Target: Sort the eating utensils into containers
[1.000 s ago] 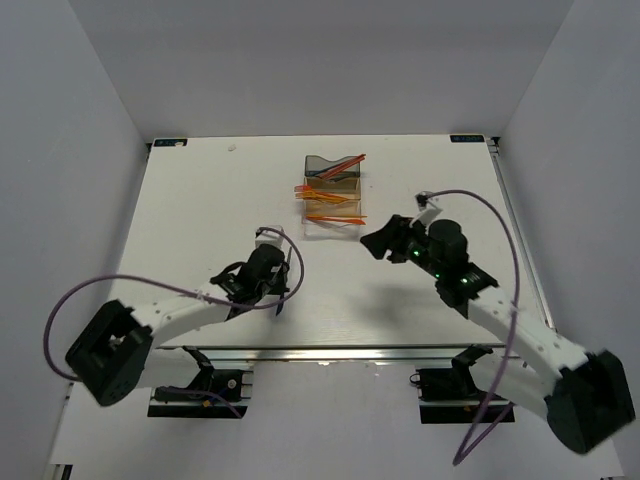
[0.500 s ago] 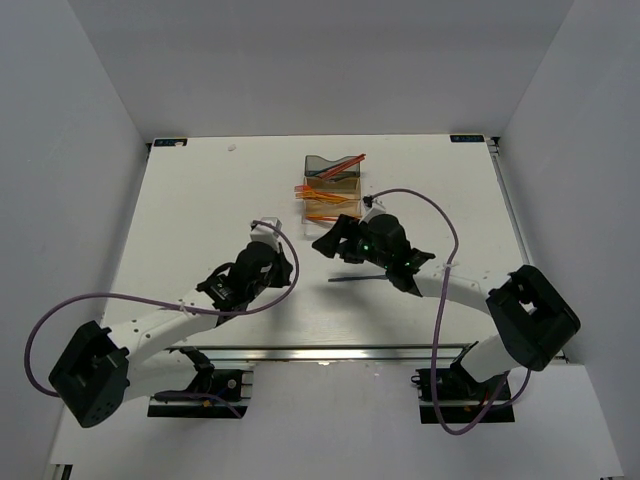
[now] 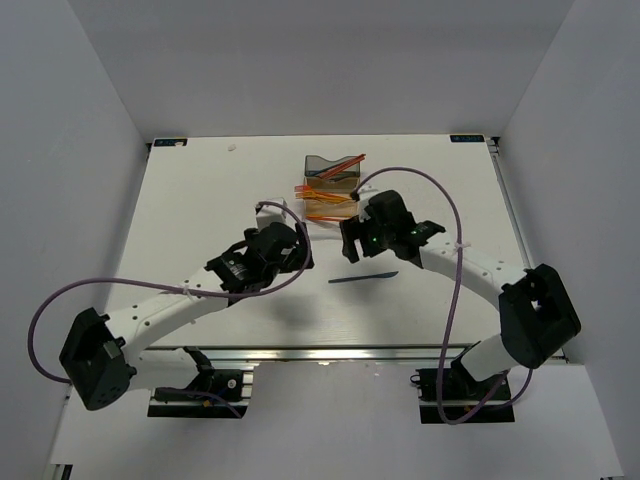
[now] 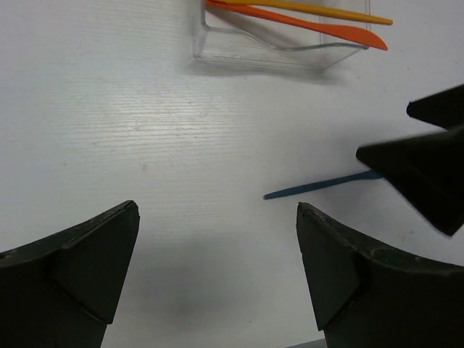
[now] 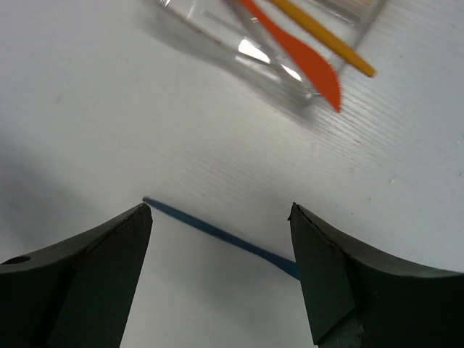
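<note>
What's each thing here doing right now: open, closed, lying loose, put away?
Left tool: open, empty.
Right tool: open, empty.
Blue utensil: loose on the table, unsorted.
Orange utensils: resting in the containers, ends poking out.
Containers: upright, in a row.

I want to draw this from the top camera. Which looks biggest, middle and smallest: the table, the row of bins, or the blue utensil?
Largest to smallest in the top view:
1. table, by far the biggest
2. row of bins
3. blue utensil, longish but very thin, so it looks smallest
</note>
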Tool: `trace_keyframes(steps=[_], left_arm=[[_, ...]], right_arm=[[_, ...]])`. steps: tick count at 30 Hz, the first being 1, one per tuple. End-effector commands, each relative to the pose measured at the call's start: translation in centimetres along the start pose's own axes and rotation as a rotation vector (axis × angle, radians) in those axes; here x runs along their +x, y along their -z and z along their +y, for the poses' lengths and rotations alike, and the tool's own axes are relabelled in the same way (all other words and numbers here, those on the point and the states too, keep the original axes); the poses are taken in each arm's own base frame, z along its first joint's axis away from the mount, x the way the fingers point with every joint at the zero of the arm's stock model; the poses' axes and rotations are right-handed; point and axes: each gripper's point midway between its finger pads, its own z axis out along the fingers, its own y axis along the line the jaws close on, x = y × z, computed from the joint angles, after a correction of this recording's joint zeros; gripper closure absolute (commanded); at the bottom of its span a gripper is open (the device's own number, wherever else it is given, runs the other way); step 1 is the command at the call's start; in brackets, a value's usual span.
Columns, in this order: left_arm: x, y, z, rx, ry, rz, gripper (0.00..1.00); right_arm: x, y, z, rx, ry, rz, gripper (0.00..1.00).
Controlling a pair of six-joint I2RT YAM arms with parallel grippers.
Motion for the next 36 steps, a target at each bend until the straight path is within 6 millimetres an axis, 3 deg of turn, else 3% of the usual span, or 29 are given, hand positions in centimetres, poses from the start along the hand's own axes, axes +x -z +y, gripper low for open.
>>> trace_keyframes(steps=[1, 2, 6, 9, 13, 19, 24, 28, 29, 36], left_arm=[[-3.5, 2.4, 1.6, -0.090, -0.039, -0.078, 0.02], [-3.8, 2.9, 1.6, -0.084, -0.053, -0.085, 0.02], [-4.4, 5.1, 2.6, -0.067, -0.136, -0.088, 0.02], [-4.2, 6.1, 3.6, -0.082, -0.202, -0.062, 0.02], [-3.8, 7.4, 4.6, -0.054, -0.258, -0.071, 0.02], [-2.2, 7.0, 5.8, -0.049, -0.295, -0.078, 0.02], [-1.5, 6.6, 5.9, -0.037, -0.311, -0.071, 0.02], [-1.8, 6.9, 6.1, -0.032, -0.308, -0.090, 0.02], [-1.9, 7.0, 6.0, -0.028, -0.307, -0.097, 0.02], [-2.4, 7.6, 5.9, -0.005, -0.292, -0.123, 0.02]], right_arm=[[2.2, 1.8, 0.6, 0.000, 0.338, 0.129, 0.18], [2.9, 1.8, 1.5, -0.092, 0.434, 0.131, 0.16], [2.5, 1.7, 2.3, -0.159, 0.528, 0.089, 0.15], [3.5, 0.6, 3.0, -0.236, 0.592, 0.144, 0.20], [6.3, -1.0, 3.1, -0.290, 0.637, 0.277, 0.26], [9.6, -2.7, 3.4, -0.291, 0.701, 0.329, 0.28], [11.6, -4.9, 2.2, -0.235, 0.726, 0.418, 0.44], [12.1, -5.2, 2.2, -0.236, 0.726, 0.435, 0.54], [12.4, -5.3, 2.2, -0.230, 0.732, 0.434, 0.65], [13.3, -4.9, 4.0, -0.208, 0.795, 0.388, 1.00]])
